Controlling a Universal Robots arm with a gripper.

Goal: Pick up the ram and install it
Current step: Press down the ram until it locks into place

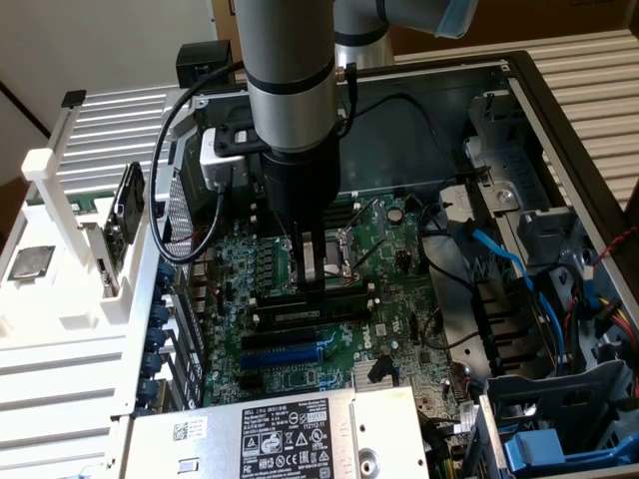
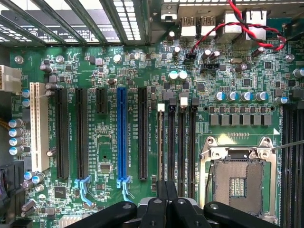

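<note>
Gripper [image 2: 166, 190] at lower centre of the wrist view, jaws pressed together, apparently bearing down on the ram [image 2: 160, 147]. It stands edge-on in the outermost of the memory slots [image 2: 182, 147], probably to seat it, beside the motherboard's processor socket [image 2: 237, 183].

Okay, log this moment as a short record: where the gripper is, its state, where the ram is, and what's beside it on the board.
setting: open computer case, motherboard exposed
gripper: shut, lowered onto the memory slots
ram: seems to stand along a slot under the fingertips; whether it is seated cannot be told
neighbours: empty processor socket on one side, blue expansion slot on the other
</note>
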